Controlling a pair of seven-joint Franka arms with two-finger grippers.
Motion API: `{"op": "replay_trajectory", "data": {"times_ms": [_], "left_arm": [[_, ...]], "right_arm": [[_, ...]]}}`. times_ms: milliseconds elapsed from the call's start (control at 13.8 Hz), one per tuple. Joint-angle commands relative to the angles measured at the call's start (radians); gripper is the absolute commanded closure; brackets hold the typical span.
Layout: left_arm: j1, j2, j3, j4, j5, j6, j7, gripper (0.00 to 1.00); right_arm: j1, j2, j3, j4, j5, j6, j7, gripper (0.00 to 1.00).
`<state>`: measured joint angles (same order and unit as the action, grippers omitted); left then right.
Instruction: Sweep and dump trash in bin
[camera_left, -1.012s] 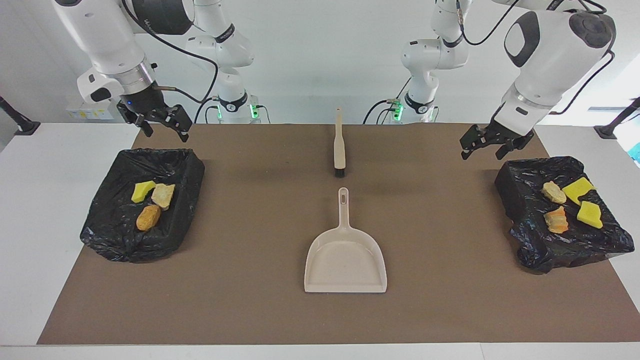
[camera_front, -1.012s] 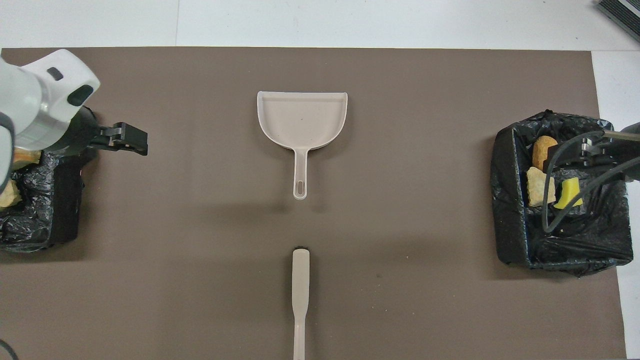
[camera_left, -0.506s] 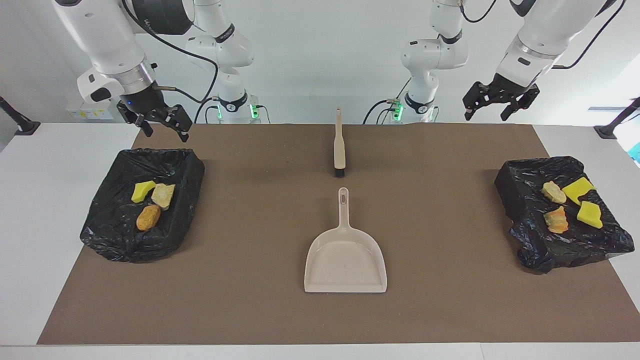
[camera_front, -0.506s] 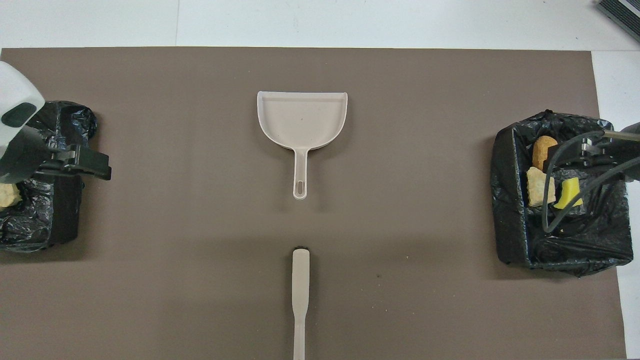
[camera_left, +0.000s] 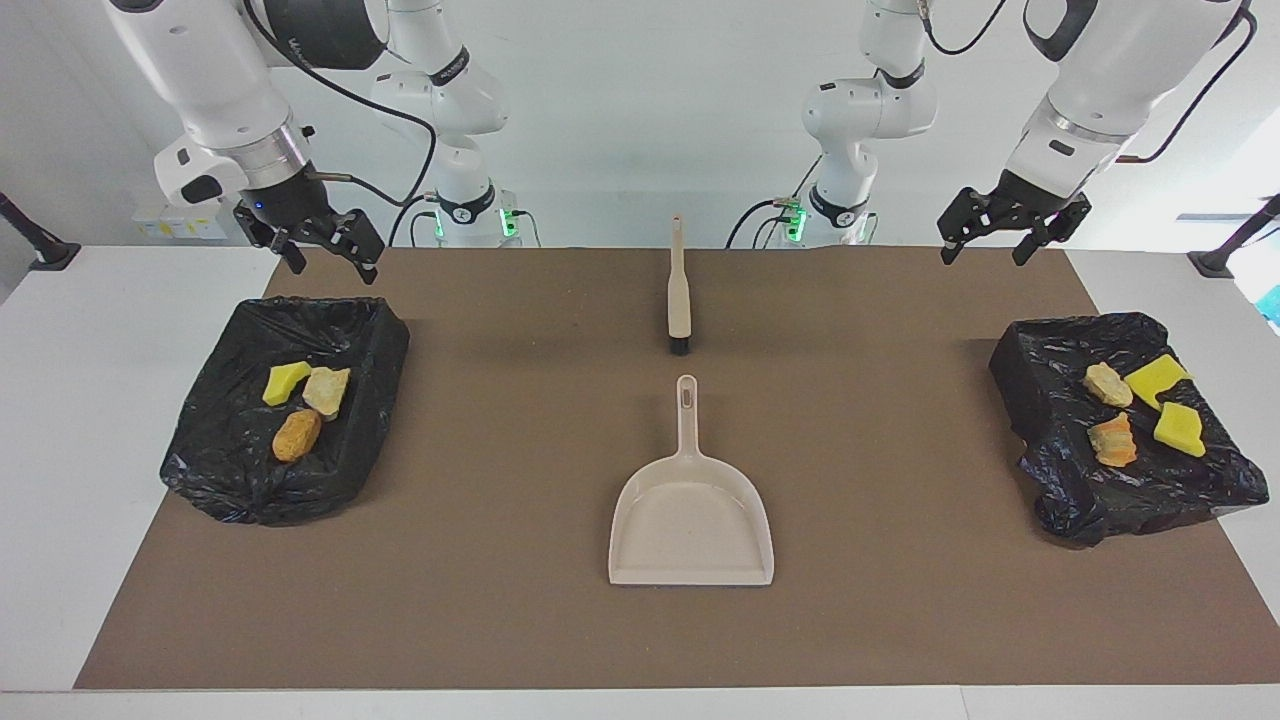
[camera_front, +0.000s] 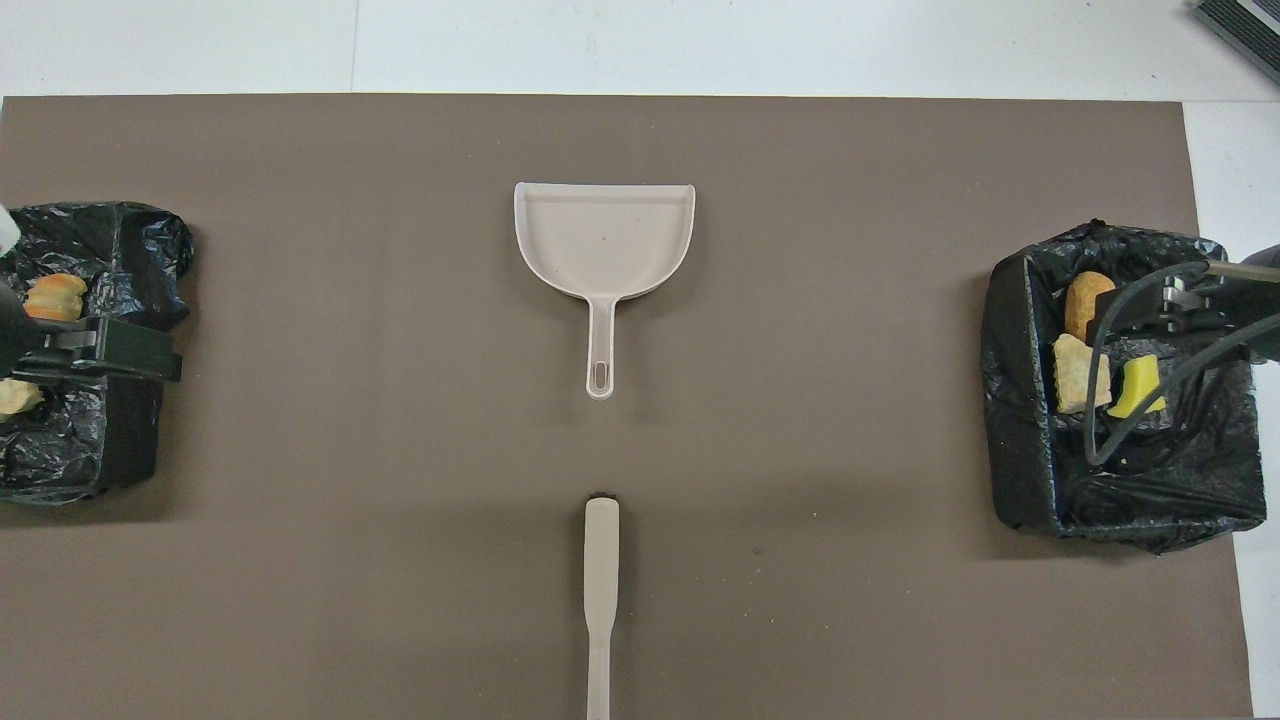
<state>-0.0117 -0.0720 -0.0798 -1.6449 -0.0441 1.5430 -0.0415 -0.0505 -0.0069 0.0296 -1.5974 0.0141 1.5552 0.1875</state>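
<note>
Judging all trash (camera_left: 300, 405) binned, with dustpan (camera_left: 692, 520) bare: left end effector (camera_left: 1013, 228) and right end effector (camera_left: 318, 243), both spread and empty above the dustpan's table (camera_left: 500, 600), should retreat clear of it

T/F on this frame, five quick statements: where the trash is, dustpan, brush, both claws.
1. All the trash sits in the two black-lined bins. True.
2. The dustpan holds two sponge pieces. False: it is empty.
3. The brush lies nearer to the robots than the dustpan. True.
4. The left claw grips the brush handle. False: it hangs open and empty in the air at the left arm's end of the table.
5. The right claw is open, holding nothing. True.
</note>
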Motion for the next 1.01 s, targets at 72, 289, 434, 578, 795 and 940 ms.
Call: {"op": "replay_trajectory", "data": {"times_ms": [72,289,434,578,795,940], "left_arm": [[0.006,-0.003,-0.011,-0.009,0.042,0.031,0.012,0.0],[0.006,0.014,-0.012,0.01,0.052,0.031,0.014,0.0],[0.009,0.023,-0.012,0.02,0.055,0.026,0.015,0.0],[0.01,0.038,-0.011,0.033,0.053,0.011,0.015,0.0],[0.006,0.049,-0.011,0.051,0.058,0.018,0.014,0.0],[0.006,0.047,-0.012,0.051,0.058,0.022,0.012,0.0]], "right_arm": [[-0.003,-0.007,0.001,0.002,0.017,-0.014,0.018,0.0],[-0.003,-0.007,0.001,0.002,0.017,-0.014,0.018,0.0],[-0.003,-0.007,0.001,0.002,0.017,-0.014,0.018,0.0],[-0.003,-0.007,0.001,0.002,0.017,-0.014,0.018,0.0],[-0.003,-0.007,0.001,0.002,0.017,-0.012,0.018,0.0],[-0.003,-0.007,0.001,0.002,0.017,-0.014,0.018,0.0]]}}
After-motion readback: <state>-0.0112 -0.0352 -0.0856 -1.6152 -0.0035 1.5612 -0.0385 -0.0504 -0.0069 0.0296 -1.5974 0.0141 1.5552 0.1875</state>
